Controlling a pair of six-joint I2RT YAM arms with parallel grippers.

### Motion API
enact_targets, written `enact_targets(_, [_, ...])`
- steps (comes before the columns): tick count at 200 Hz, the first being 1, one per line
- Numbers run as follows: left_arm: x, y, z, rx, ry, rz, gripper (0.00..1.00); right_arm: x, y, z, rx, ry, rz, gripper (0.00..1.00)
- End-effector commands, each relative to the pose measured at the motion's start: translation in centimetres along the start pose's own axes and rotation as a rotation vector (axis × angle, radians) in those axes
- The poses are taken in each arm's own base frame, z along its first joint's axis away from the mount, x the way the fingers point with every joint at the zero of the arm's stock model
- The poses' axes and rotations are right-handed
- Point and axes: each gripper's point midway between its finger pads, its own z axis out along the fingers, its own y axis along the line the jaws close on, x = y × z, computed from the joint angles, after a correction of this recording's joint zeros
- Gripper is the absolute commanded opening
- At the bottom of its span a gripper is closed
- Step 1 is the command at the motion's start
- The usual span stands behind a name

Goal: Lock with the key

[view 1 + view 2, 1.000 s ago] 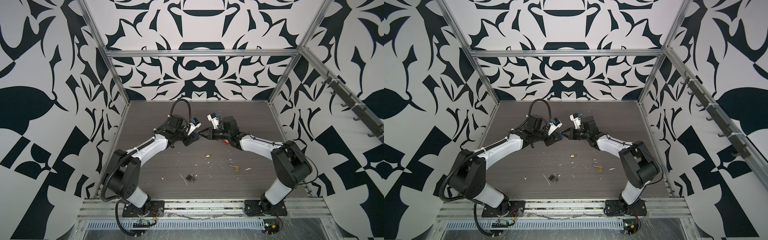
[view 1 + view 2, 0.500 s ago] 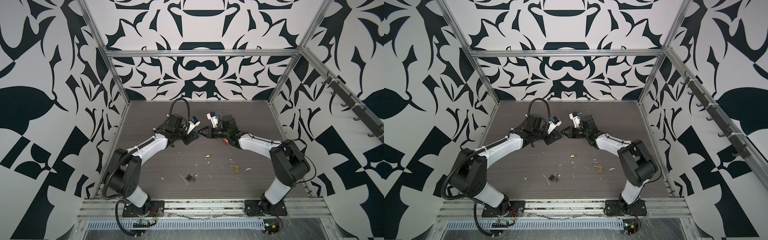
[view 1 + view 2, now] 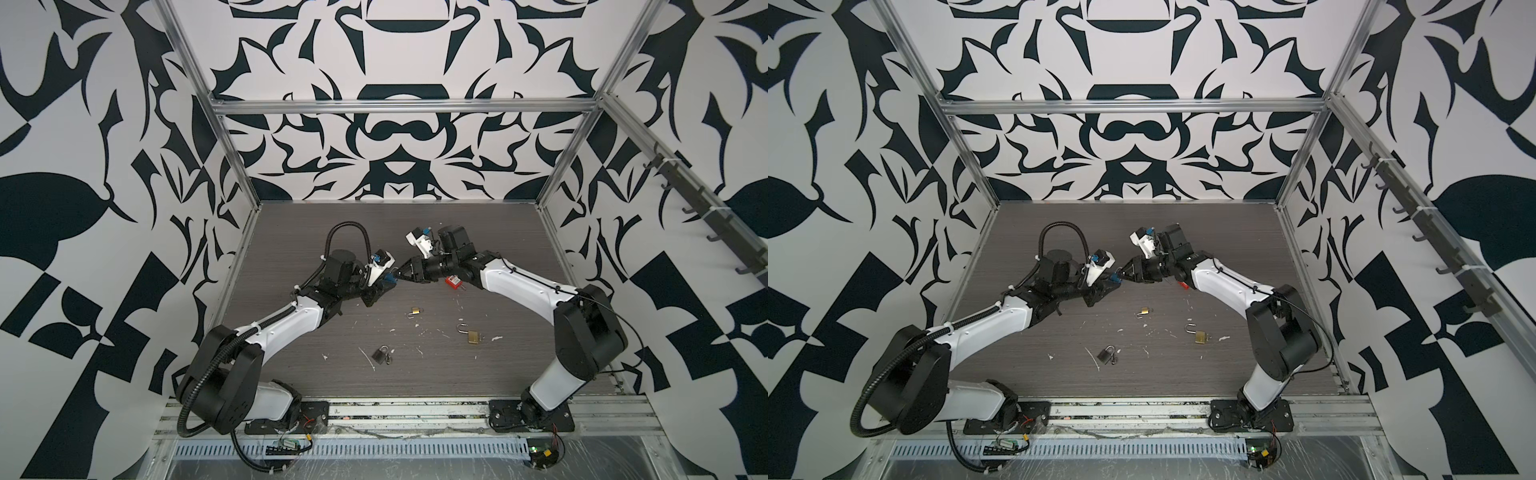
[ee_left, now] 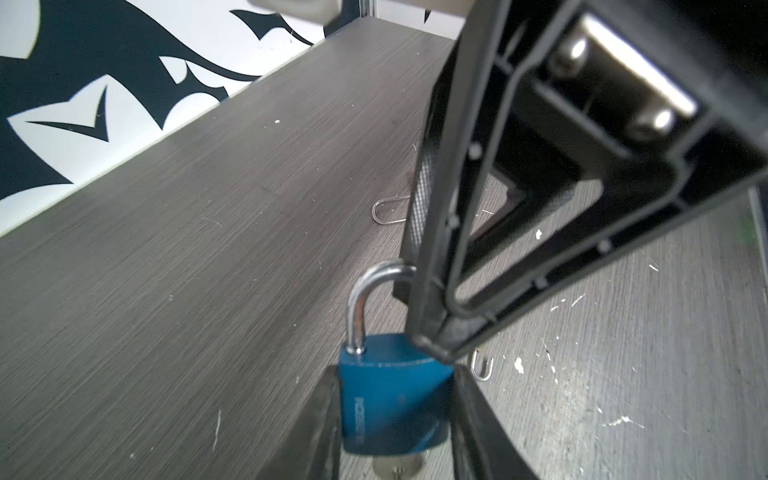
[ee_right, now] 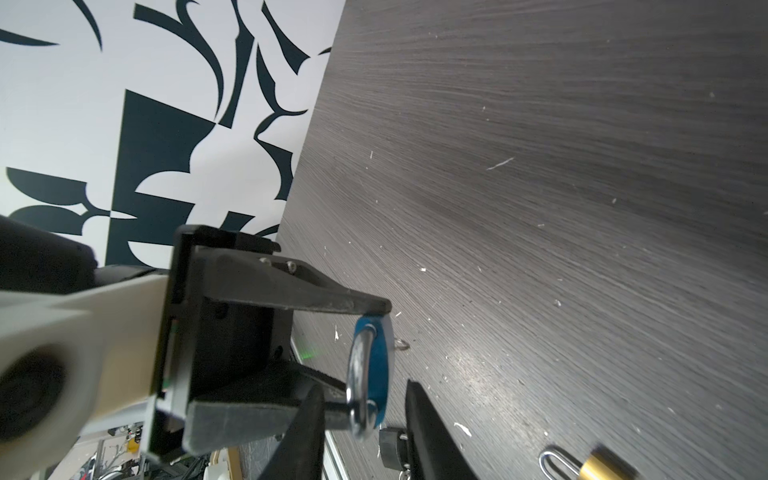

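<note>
Arms converge mid-table; left end effector clamped, right end effector parted.

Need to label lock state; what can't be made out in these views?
Shackle free end: left wrist view, behind the right gripper; latched or not unclear.
Shackle, right wrist view: edge-on and blurred.
Key: left wrist view, cut off by the bottom edge, under the padlock.
Both top views: padlock too small.

blue padlock 1 | red padlock 1 | brass padlocks 2 | dark padlock 1
</note>
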Motion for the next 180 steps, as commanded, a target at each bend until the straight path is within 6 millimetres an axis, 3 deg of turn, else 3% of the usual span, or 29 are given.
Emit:
enact_targets(1, [-1.0, 0.2, -0.5, -0.029, -0.054, -0.021, 0.00, -3.8, 2.6, -4.5, 0.012, -0.134, -0.083, 0.46])
enact_targets(21, [-2.1, 0.6, -0.5, -0.041, -0.104, -0.090, 0.00, -4.5, 2.8, -6.7, 0.052, -0.195, -0.121, 0.52])
enact_targets(41, [-4.4, 1.5, -0.3, -0.054, -0.193, -0.221, 0.00, -3.9, 2.9, -8.1, 0.096, -0.241, -0.202, 0.53])
enact_targets(60, [-7.0, 3.1, -0.2, -0.075, -0.308, -0.427, 0.00, -3.1, 3.1, -9.0, 0.090, -0.309, -0.267, 0.53])
enact_targets(82, [-7.9, 5.5, -0.1, -0.127, -0.420, -0.740, 0.00, -1.8, 2.9, -9.4, 0.063, -0.392, -0.331, 0.51])
enact_targets(109, [-7.0, 6.8, -0.1, -0.206, -0.482, -1.002, 0.00, -0.4, 2.7, -9.0, 0.034, -0.483, -0.408, 0.48])
enact_targets(136, [-3.4, 6.9, 0.4, -0.330, -0.346, -1.253, 0.00, 0.3, 2.3, -7.4, 0.015, -0.503, -0.416, 0.43])
enact_targets(180, [-3.1, 5.5, 1.3, -0.293, -0.263, -1.347, 0.00, -0.4, 1.7, -3.5, -0.065, -0.441, -0.321, 0.41])
